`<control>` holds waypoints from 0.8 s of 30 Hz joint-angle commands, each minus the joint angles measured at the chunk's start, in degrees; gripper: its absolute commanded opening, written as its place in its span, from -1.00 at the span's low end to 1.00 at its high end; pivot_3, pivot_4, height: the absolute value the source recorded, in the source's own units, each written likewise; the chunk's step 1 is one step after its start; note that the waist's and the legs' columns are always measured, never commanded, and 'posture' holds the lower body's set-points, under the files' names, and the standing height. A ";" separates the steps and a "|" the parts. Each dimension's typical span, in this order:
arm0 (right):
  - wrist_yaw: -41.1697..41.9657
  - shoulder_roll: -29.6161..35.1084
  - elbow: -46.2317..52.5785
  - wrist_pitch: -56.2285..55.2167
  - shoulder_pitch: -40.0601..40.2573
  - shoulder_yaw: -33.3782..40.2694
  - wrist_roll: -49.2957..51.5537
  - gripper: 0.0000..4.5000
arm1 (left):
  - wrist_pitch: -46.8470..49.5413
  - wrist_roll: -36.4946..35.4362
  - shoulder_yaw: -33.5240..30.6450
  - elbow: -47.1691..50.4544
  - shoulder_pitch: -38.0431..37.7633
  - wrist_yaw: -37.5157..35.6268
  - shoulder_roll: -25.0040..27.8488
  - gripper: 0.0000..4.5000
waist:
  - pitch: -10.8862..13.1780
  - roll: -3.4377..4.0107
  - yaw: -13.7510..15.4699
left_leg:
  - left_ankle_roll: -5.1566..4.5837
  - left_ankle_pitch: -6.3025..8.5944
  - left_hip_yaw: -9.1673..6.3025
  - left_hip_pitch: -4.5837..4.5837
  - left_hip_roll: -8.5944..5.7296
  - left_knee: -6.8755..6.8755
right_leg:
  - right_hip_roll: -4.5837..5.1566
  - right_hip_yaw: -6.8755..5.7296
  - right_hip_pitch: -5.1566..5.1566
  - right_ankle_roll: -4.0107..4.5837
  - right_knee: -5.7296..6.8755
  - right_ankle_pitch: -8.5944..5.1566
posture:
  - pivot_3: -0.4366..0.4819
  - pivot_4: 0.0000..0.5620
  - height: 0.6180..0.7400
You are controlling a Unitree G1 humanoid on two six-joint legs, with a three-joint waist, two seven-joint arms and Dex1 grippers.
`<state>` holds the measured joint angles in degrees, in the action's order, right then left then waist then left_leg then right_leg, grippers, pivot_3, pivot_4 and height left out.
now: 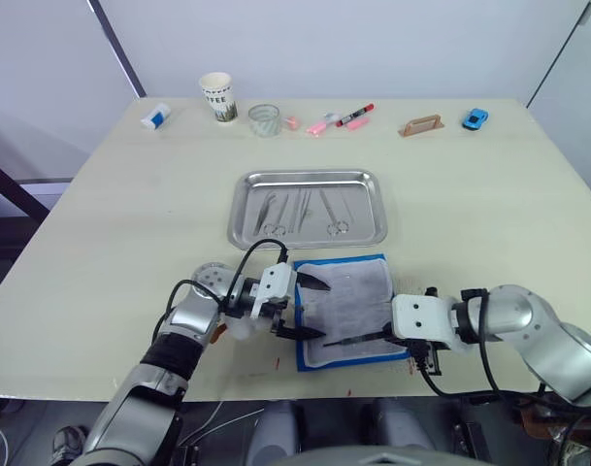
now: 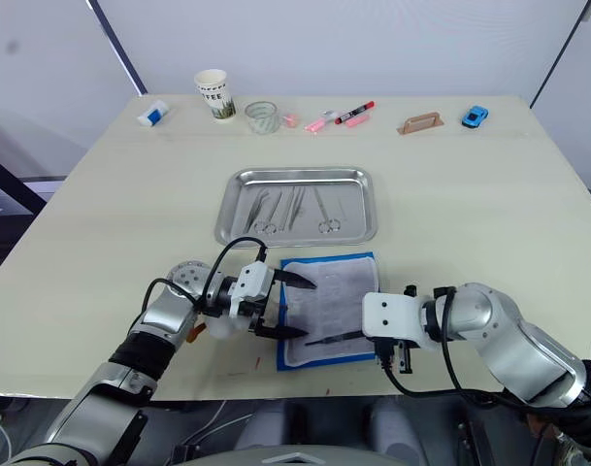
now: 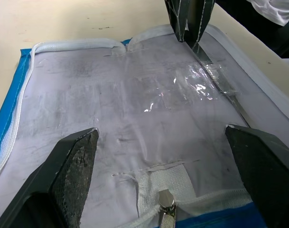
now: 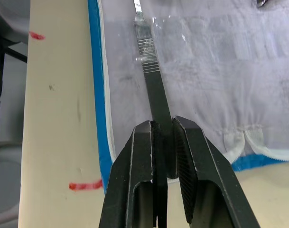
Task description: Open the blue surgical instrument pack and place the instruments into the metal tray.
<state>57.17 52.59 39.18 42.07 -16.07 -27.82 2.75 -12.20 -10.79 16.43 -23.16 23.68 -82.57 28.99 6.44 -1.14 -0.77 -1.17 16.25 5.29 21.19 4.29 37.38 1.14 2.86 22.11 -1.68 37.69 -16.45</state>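
The blue surgical instrument pack [image 1: 345, 309] lies unfolded near the table's front edge, its pale lining up inside a blue border. My left gripper [image 1: 319, 311] is open over the pack's left edge, its fingers [image 3: 73, 166] spread wide above the lining with nothing between them. My right gripper [image 4: 162, 130] is shut on a slim dark instrument [image 4: 151, 76] that lies over the pack's near half [image 1: 353, 339]. Behind the pack, the metal tray [image 1: 239, 218] holds several silver instruments [image 1: 300, 209].
Along the far edge stand a paper cup [image 1: 217, 97], a glass [image 1: 264, 119], pink and red markers [image 1: 344, 119], a wooden block [image 1: 420, 125], a blue toy car [image 1: 476, 118] and a small white bottle [image 1: 155, 116]. Red marks [image 4: 85, 185] dot the table's front edge.
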 commanded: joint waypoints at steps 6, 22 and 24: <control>-0.01 3.85 1.10 -2.92 3.33 5.74 0.27 -0.97 | 0.23 4.19 2.94 -4.00 -1.93 0.30 0.53 1.00 | 0.00 0.00 0.02 | 0.00 0.00 -0.03 0.06 0.00 0.00 | 0.00 -0.03 0.01 0.00 -0.01 0.00 | -0.05 -0.47 1.00; 5.28 10.63 -3.18 -8.14 18.76 31.96 12.15 -0.97 | -0.37 3.43 2.46 -5.10 -1.69 0.41 0.28 1.00 | 0.04 0.04 0.16 | 0.00 0.00 -0.07 0.07 -0.01 0.00 | -0.01 -0.04 0.00 -0.01 -0.03 0.00 | -0.05 -0.47 1.00; 5.02 8.35 -2.25 -4.68 18.41 36.25 17.37 -0.97 | -0.52 3.25 2.35 -5.28 -1.67 0.49 0.14 1.00 | 0.04 0.04 0.12 | 0.00 0.00 -0.13 0.14 -0.03 0.00 | -0.02 -0.10 0.00 -0.06 -0.06 0.03 | -0.05 -0.47 1.00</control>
<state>62.09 61.74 35.01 35.41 3.04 4.35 16.19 -13.34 -10.85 16.81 -24.29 24.32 -82.56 28.63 6.48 -1.10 -0.65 -1.18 16.25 5.17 21.33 4.27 37.39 1.12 2.79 22.11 -1.87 37.63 -16.34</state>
